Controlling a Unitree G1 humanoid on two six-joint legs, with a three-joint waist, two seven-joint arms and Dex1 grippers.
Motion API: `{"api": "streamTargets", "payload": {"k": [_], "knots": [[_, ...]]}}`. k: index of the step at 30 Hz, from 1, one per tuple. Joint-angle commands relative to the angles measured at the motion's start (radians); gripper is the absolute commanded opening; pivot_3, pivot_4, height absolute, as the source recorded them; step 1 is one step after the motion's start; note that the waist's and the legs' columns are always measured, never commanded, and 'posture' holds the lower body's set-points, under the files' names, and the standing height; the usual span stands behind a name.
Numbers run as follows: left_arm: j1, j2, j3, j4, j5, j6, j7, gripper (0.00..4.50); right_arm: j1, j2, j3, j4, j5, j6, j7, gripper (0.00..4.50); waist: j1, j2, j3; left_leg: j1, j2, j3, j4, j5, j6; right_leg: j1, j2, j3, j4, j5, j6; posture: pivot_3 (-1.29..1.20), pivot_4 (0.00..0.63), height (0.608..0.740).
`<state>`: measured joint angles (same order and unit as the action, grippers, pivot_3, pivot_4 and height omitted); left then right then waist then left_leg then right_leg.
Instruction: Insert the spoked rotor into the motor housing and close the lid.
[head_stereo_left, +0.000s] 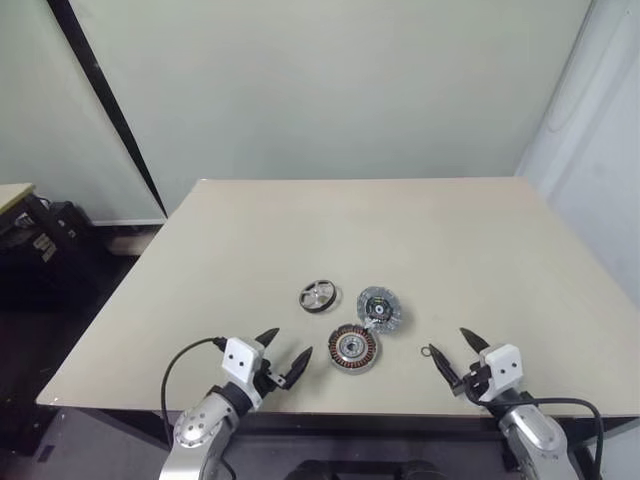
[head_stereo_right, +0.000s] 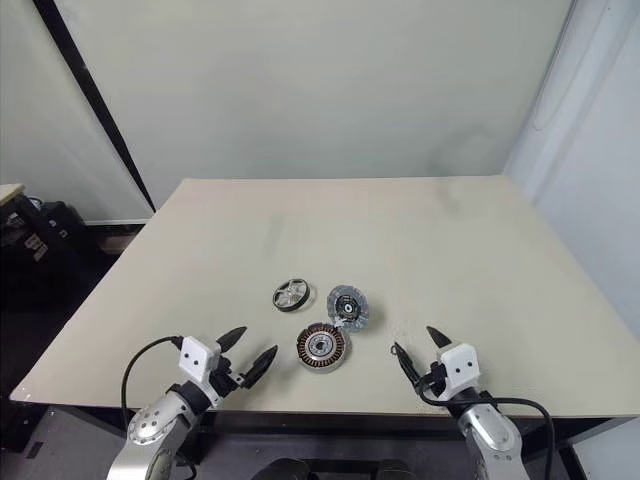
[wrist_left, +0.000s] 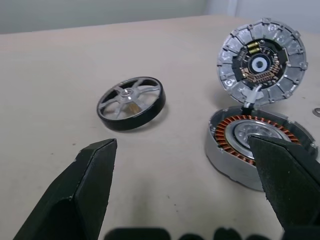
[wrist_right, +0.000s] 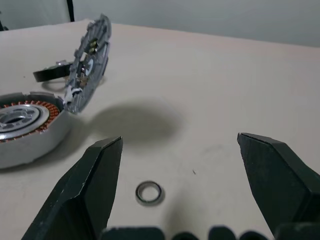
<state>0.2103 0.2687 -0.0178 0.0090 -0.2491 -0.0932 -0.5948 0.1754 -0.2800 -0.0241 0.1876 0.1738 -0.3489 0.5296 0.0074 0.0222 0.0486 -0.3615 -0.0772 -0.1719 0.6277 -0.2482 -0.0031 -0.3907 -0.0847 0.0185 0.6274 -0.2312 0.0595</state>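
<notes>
Our left gripper (head_stereo_left: 283, 357) is hovering at the near edge of the table (head_stereo_left: 480, 250), its two black fingers spread wide apart and holding nothing. Our right gripper (head_stereo_left: 456, 355) is hovering at the same near edge, off to the right, its fingers also spread wide and empty. Between the right gripper's fingers, a small metal ring (wrist_right: 149, 192) is lying flat on the tabletop, touching neither finger.

Just beyond and between the two grippers, we are seeing the motor housing (head_stereo_left: 354, 348) sitting flat on the table, its ring of copper-brown windings facing up around a silver centre. The left gripper is nearer to it than the right.

Right behind the housing, the lid (head_stereo_left: 381, 309) is standing tilted up on its edge, joined to the housing's far rim by a small link, its inner face with a dark centre and small parts turned towards us.

A little farther back and to the left, the spoked rotor (head_stereo_left: 318, 296) is lying tilted on the table, apart from the housing and the lid, its silver spokes facing up inside a dark rim.
</notes>
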Motion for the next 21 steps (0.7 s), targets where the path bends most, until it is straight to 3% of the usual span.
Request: {"api": "streamTargets", "payload": {"k": [1,8,21], "knots": [[-0.007,-0.003,0.006,-0.022,-0.001,-0.03,-0.001,4.47,-0.02,-0.007,0.0,-0.016,-0.001,-0.006,0.009,4.0,0.0,0.0,0.0,0.0,0.0,0.0,0.0,0.0,0.0,0.0,0.0,0.0,0.0,0.0,0.0,0.0,0.0,0.74],[-0.016,0.003,0.002,-0.035,-0.007,-0.018,-0.011,4.47,-0.013,-0.003,0.003,-0.062,0.011,0.036,0.002,4.0,0.004,0.0,0.0,0.001,0.0,0.0,0.0,0.002,0.003,0.0,0.0,0.0,0.002,0.0,0.0,0.0,0.0,0.74],[-0.031,0.123,-0.046,-0.158,-0.093,0.218,-0.18,4.47,0.029,-0.08,0.024,-0.345,0.007,0.428,-0.014,4.0,0.004,0.0,0.0,0.001,0.001,0.002,0.003,0.002,0.003,-0.001,-0.001,0.002,0.01,0.0,0.0,0.0,0.0,0.74]]}}
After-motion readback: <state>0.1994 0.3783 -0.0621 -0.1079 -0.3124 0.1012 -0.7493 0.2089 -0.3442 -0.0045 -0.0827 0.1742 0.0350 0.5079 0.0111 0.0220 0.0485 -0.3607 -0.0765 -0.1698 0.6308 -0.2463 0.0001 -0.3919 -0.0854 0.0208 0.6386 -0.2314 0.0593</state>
